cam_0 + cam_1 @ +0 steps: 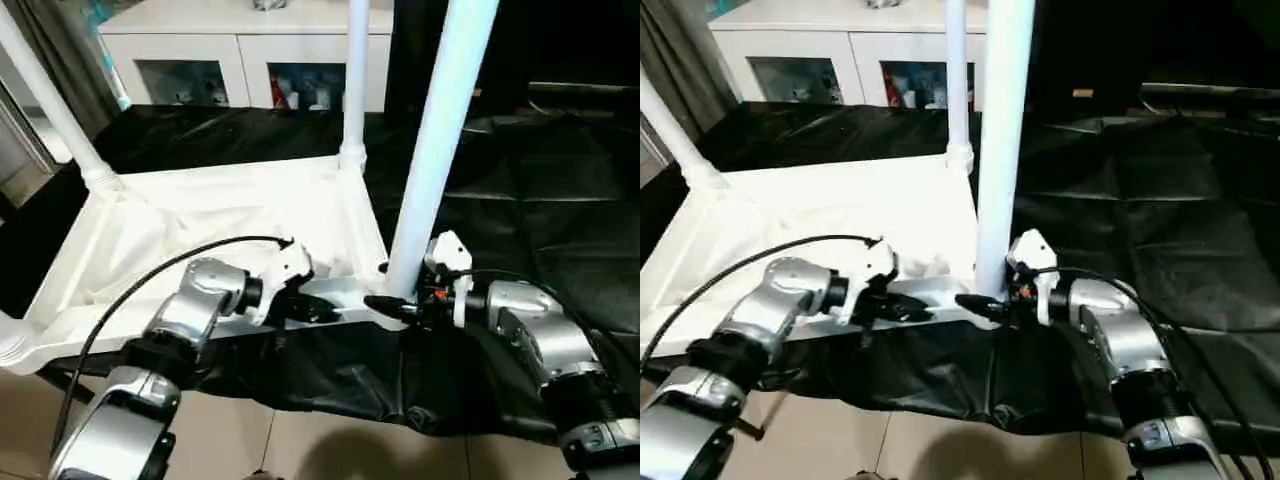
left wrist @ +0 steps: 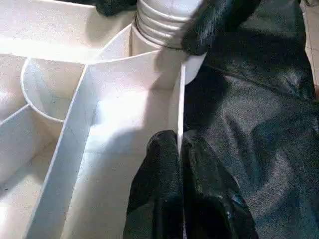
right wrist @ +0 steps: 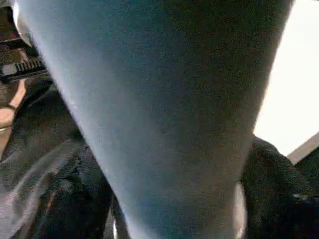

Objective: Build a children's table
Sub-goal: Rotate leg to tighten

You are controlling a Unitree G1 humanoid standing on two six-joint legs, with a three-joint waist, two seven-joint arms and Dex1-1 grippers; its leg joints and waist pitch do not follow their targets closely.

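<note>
The children's table lies upside down on a black cloth, its white ribbed underside [image 1: 220,210] facing up. Two white legs stand in the far corner sockets, one on the left [image 1: 50,100] and one on the right [image 1: 355,80]. A third leg [image 1: 430,150] stands upright at the near right corner. My right gripper [image 1: 390,305] is closed around this leg's base, and the leg [image 3: 159,99] runs between its fingers. My left gripper [image 2: 179,149] is shut on the thin near rim of the top, a short way left of that corner. One right gripper finger [image 2: 214,25] presses the leg's ribbed end [image 2: 164,15].
A white glass-door cabinet [image 1: 230,60] stands behind the table. The black cloth [image 1: 540,200] spreads wide to the right and hangs over the near edge onto a tiled floor [image 1: 300,440]. A grey curtain [image 1: 60,50] hangs at the far left.
</note>
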